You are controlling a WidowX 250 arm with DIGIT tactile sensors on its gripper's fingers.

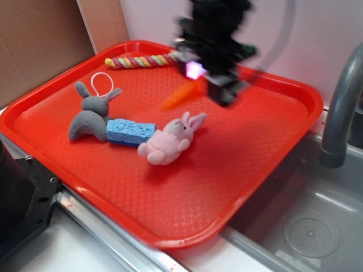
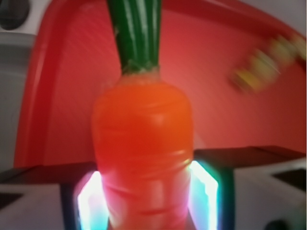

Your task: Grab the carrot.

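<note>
Gripper (image 1: 218,85) was closed around the carrot (image 1: 180,95); the wrist view showed the fingers (image 2: 205,191) pressed against both sides of the orange body, glowing white-pink where they met it. The carrot (image 2: 143,143) filled most of that view, fat end between the fingers, dark green stem (image 2: 136,33) pointing up and away. In the exterior view the gripper was heavily motion-blurred, a black mass over the back of the tray with a pink-lit spot on its lower left. The carrot stuck out from it down and to the left, tapered end lowest, tilted. Could not tell for sure whether the tip touched the tray surface or hung just above it.

Red tray (image 1: 238,170) sat on the counter, textured floor, raised rim. Striped rope toy (image 1: 142,60) lay along the back rim, left of the gripper; it showed as a blurred yellow-pink smear (image 2: 261,69) in the wrist view. Pink bunny (image 1: 170,140) lay near mid-tray, in front of the carrot and apart from it. Blue sponge (image 1: 130,131) lay just left of the bunny, its left end against the grey bunny (image 1: 91,116), which had a white loop by its ears. Grey faucet (image 1: 340,107) rose at the right edge over a sink (image 1: 309,226).
</note>
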